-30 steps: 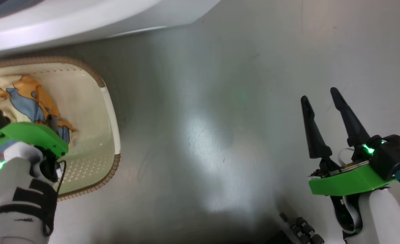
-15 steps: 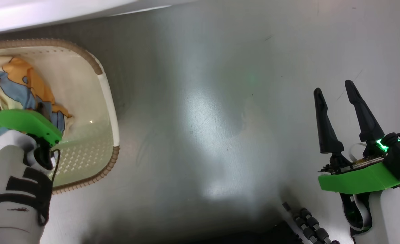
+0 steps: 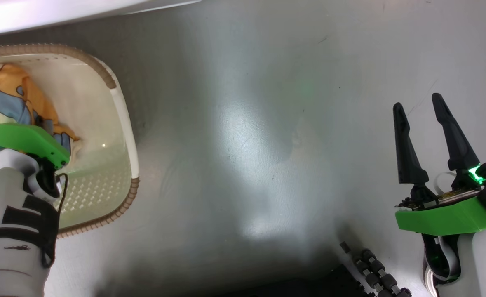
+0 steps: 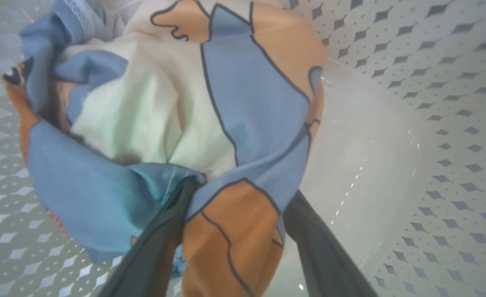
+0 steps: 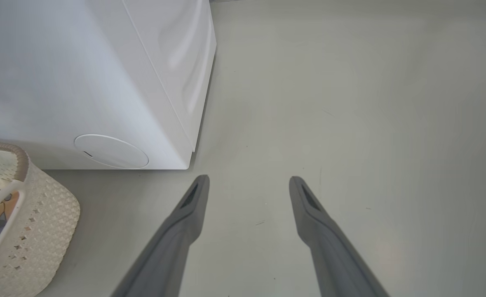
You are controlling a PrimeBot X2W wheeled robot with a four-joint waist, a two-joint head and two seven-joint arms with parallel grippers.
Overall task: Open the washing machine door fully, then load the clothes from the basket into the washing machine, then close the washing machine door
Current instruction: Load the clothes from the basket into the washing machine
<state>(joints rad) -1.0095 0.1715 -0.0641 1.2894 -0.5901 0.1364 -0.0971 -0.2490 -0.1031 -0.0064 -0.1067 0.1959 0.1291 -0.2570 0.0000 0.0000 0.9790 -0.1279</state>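
Open floor (image 5: 350, 123) beside washing machine (image 5: 82, 82)

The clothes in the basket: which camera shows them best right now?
Left wrist view: the clothes are close up, with an orange fold between the fingers of the left gripper. Head view shows part of them, behind the left arm. Right wrist view catches a sliver through the handle gap of the basket.

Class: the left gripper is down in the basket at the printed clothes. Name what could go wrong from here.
1. The open left gripper straddles just one fold of the clothes; closing there may pinch little cloth, which could slip out on lifting.
2. One of its fingers lies beside the heap, near the basket floor; it might scrape or drag the basket.
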